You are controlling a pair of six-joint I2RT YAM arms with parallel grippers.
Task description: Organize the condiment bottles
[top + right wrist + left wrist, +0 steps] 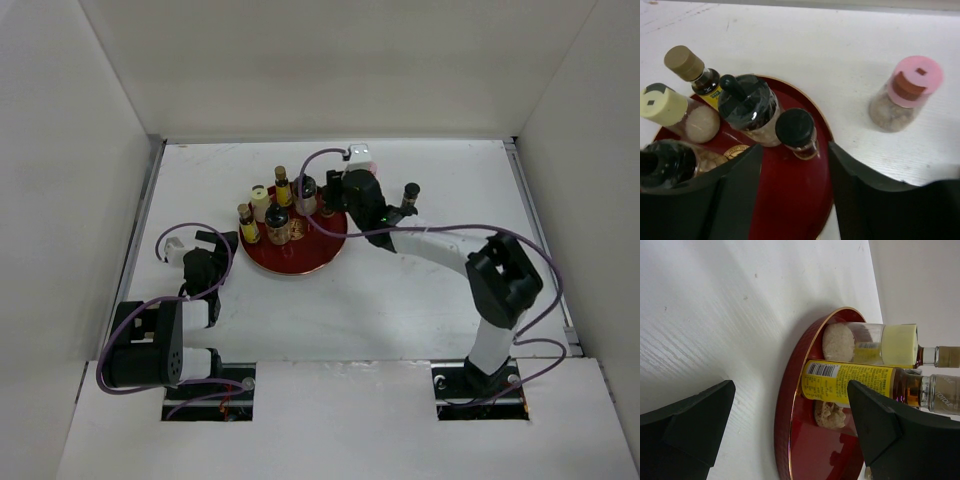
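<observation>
Several small condiment bottles stand on the round red tray: a cream-capped one, a yellow-labelled one and dark-capped ones. My right gripper is open over the tray's right side. In the right wrist view its jaws are empty, with a small black-capped bottle just beyond the fingertips. A pink-capped bottle stands on the table off the tray. Another black-capped bottle stands on the table right of the right gripper. My left gripper is open and empty at the tray's left rim.
White walls enclose the table on the left, back and right. In the left wrist view the cream-capped bottle and a yellow-labelled bottle stand close together near the tray rim. Purple cables loop over both arms.
</observation>
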